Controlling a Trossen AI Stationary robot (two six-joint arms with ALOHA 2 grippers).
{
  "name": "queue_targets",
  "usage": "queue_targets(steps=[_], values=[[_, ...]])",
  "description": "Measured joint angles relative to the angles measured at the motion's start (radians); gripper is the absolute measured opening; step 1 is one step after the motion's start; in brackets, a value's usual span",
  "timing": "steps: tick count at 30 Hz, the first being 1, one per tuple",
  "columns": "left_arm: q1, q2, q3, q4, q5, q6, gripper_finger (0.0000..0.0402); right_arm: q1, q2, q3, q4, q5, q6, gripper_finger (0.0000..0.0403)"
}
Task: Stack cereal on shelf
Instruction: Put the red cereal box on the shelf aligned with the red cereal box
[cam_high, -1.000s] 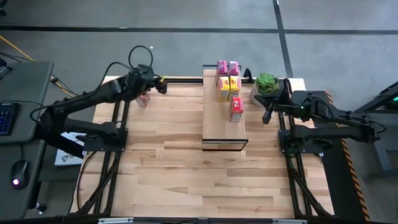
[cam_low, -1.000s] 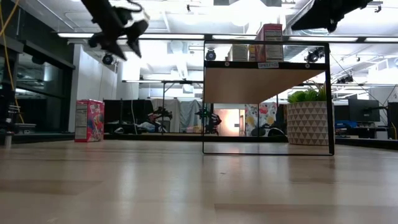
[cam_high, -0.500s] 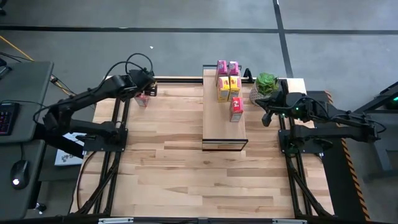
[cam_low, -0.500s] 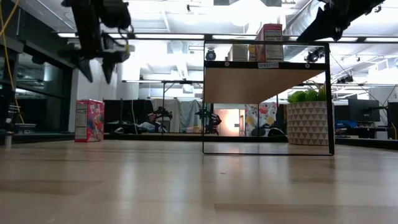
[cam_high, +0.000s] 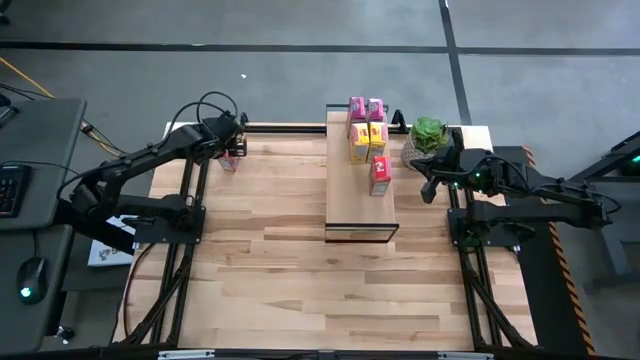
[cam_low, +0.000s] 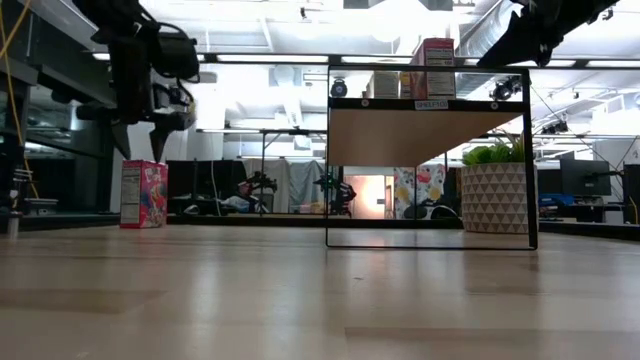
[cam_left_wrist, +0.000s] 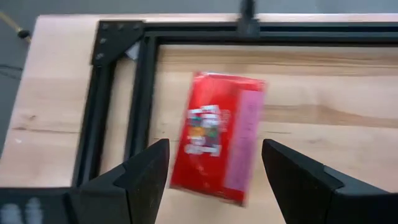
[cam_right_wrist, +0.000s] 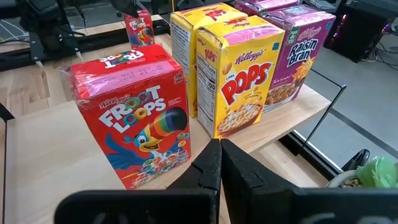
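Over the far left corner of the table, the left gripper (cam_low: 140, 135) hangs directly above the last loose cereal box (cam_low: 144, 194) — a red one standing upright on the tabletop (cam_high: 300, 250), well apart from the shelf (cam_high: 360, 205). From the left wrist view the box (cam_left_wrist: 219, 137) lies straight ahead between the 2 fingers (cam_left_wrist: 149, 171), its top face showing, with its long side running roughly along the line of approach and slightly skewed. The fingers are spread wide, with clear space on either side of the box, and they touch nothing and hold nothing.

On the shelf, 5 boxes already stand grouped at the far end: 2 magenta, 2 yellow (cam_right_wrist: 239, 78) and 1 red (cam_right_wrist: 134, 115). The right gripper (cam_right_wrist: 219, 165) waits just beside that red box, near the potted plant (cam_high: 428, 135), with its fingers pressed together and empty.

Since the left arm is plainly the nearer one, the coming move looks like a straight descent, so the wide fingers straddle the box's narrow sides before closing.
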Motion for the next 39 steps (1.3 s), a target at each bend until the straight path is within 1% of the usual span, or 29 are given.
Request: queue_targets(steps=[6,8,15,17,21,26,33,35,39], values=[[0.031,0.0,-0.024,0.009,0.0,0.009,0.0248,0.0,0.0,0.0,-0.005,0.0,0.003,0.0],[0.037,0.0,-0.045,0.03,0.005,0.009,0.0248,0.0,0.0,0.0,-0.005,0.0,0.002,0.0],[0.062,0.0,-0.115,0.151,0.082,0.031,0.0248,0.0,0.0,0.0,-0.007,0.0,0.001,0.0],[0.062,0.0,-0.128,0.182,0.085,0.044,0.0248,0.0,0.0,0.0,-0.007,0.0,0.0,0.0],[0.062,0.0,-0.132,0.188,0.086,0.047,0.0246,0.0,0.0,0.0,-0.007,0.0,0.0,0.0],[0.062,0.0,-0.132,0.188,0.086,0.043,0.0217,0.0,0.0,0.0,-0.009,0.0,0.001,0.0],[0.06,0.0,-0.132,0.189,0.088,0.027,0.0146,0.0,0.0,0.0,-0.028,0.0,0.002,0.0],[0.059,-0.004,-0.12,0.182,0.13,0.032,0.0135,0.0,0.0,0.0,-0.035,0.0,0.002,0.0],[0.055,-0.035,-0.046,0.185,0.282,0.059,0.0135,0.0,0.0,0.0,-0.037,0.0,0.002,0.0]])
